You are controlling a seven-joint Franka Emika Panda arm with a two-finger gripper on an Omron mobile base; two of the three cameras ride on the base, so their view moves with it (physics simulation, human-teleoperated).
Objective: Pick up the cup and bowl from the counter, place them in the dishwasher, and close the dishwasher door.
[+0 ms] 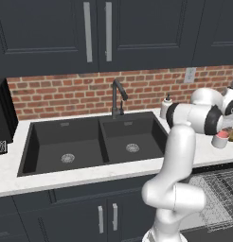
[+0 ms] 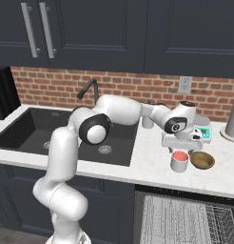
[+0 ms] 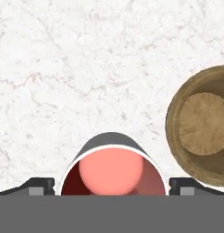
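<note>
Brick wall and dark cupboards stand behind the white marbled desk (image 2: 152, 167). My hand (image 2: 180, 145) hangs released, fingers wide, right above the one cup (image 2: 179, 160), a finger on either side of its rim. One brown bowl (image 2: 202, 160) sits just beside the cup. Below the cup, the dishwasher (image 2: 185, 219) gapes, rack out. I judge nothing is loaded yet: both pieces and the door remain.

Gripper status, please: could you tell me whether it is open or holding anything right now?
Gripper: open, straddling the cup on the counter, not yet closed on it.
</note>
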